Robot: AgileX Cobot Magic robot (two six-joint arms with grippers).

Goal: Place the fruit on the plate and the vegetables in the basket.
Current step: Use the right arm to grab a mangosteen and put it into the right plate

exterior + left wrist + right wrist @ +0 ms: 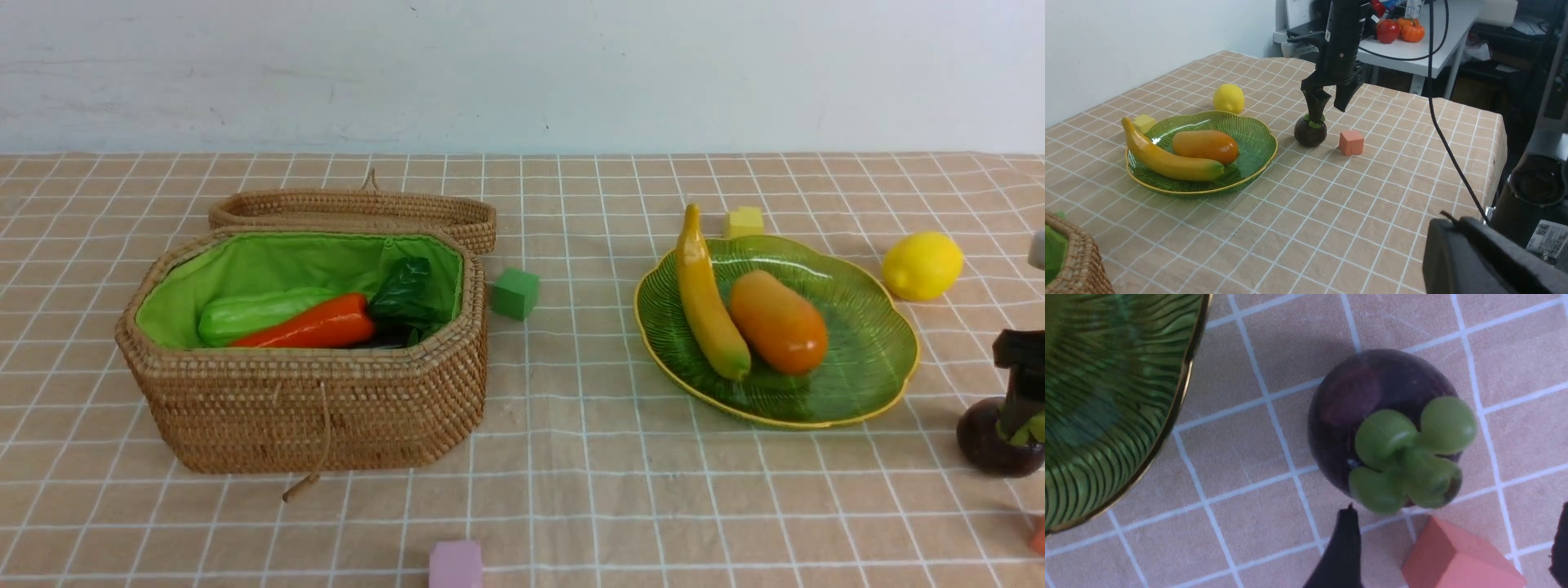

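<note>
Right gripper [1327,111]: jaws spread wide, nothing between them, pointing down over the cloth at my right edge. One fingertip [1315,115] sits right at the green cap of the mangosteen [1310,132]; whether it touches I cannot tell. Wrist view: mangosteen upright on the cloth, cap up, beside one finger rather than between the two. Salmon cube [1351,142] just beside the mangosteen, on the side away from the plate [1265,157]. Plate rim near the mangosteen, not touching. On the plate: banana [706,302] and mango [777,321] lying side by side, banana stem poking over the far rim. Lemon [922,265] on the cloth past the plate's far right rim, apart from it. Yellow cube [744,221] at the plate's far edge. Left gripper [1453,245]: clenched shut, only a dark corner of it in its own wrist view, nothing seen in it. Basket [302,408] on my left, well apart from the plate, lid thrown back and lying behind. Inside: cucumber [253,314] and red pepper against each other, dark green pepper [404,290] at the right end, something dark under it I cannot make out. Green cube [514,293] just beside the basket's far right corner. Pink cube [455,563] at the near edge
</note>
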